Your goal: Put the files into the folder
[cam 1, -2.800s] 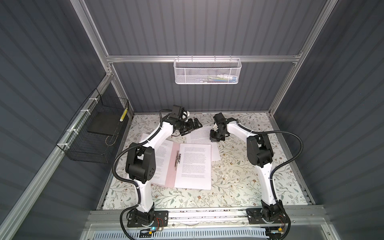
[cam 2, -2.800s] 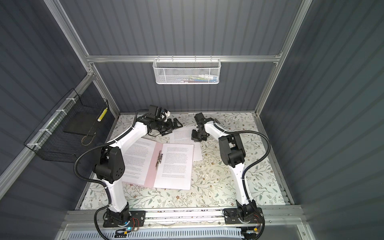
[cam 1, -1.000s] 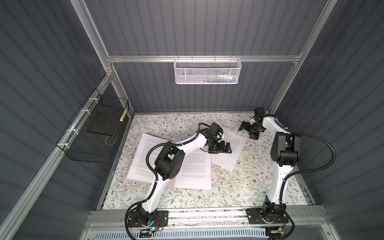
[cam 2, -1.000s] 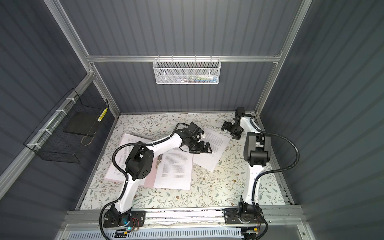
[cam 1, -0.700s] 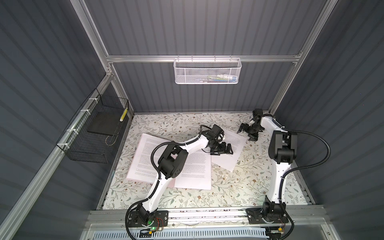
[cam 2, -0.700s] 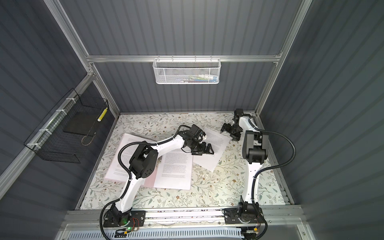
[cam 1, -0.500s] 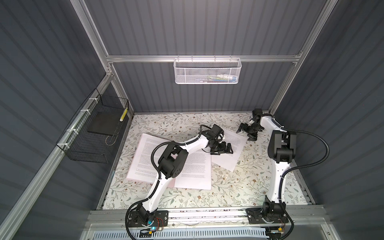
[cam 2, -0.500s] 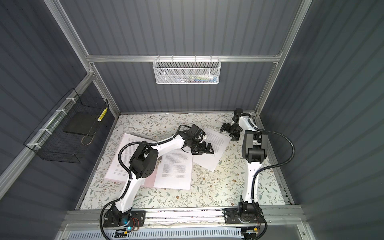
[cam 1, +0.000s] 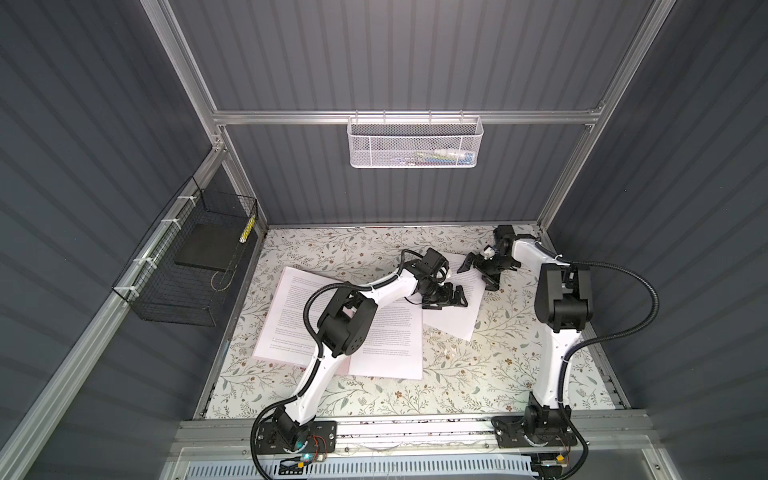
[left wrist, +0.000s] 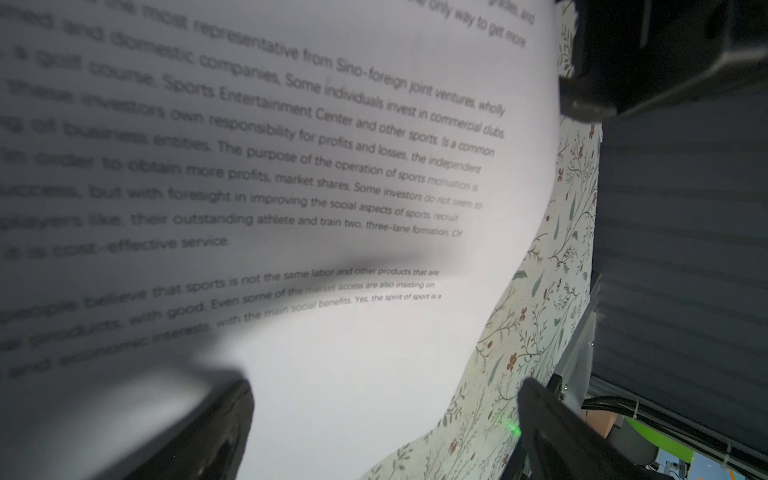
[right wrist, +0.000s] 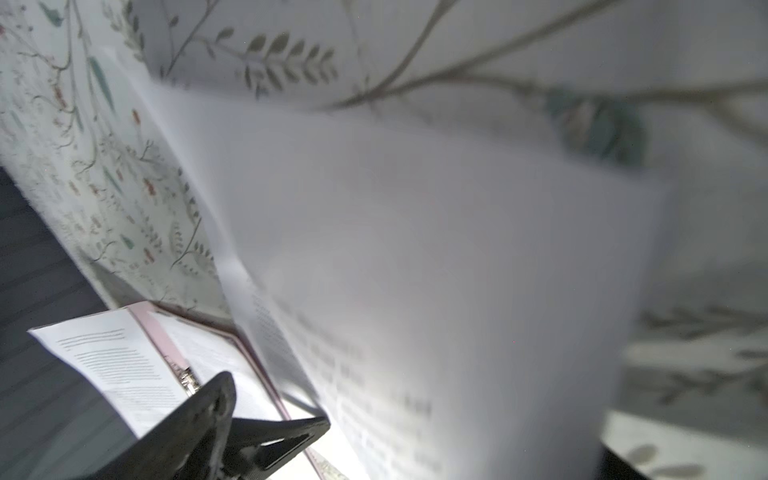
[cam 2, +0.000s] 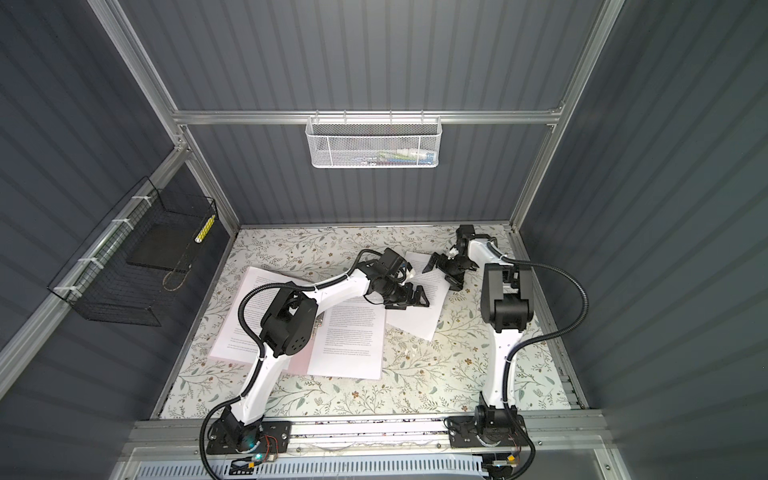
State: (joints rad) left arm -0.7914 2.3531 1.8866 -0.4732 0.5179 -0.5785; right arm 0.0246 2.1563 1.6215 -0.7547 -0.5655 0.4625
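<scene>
Files (cam 2: 353, 336) are thin white printed sheets, folder (cam 2: 300, 359) flat pink.

Matt white paper for the files (cam 1: 451, 322); smooth pale pink cover for the folder (cam 2: 300, 359), shiny metal for its clip (right wrist: 189, 380). Matt flower-printed cloth, as it seems, over the table (cam 1: 478, 374); white metal mesh for the basket (cam 1: 395, 145).

front tabletop (cam 1: 457, 392) bare, left arm (cam 1: 345, 324) crossing folder (cam 2: 298, 361)

tops: 2 high, facing down – same table (cam 1: 457, 382) | wrists: close on sheet (left wrist: 332, 353)
</scene>
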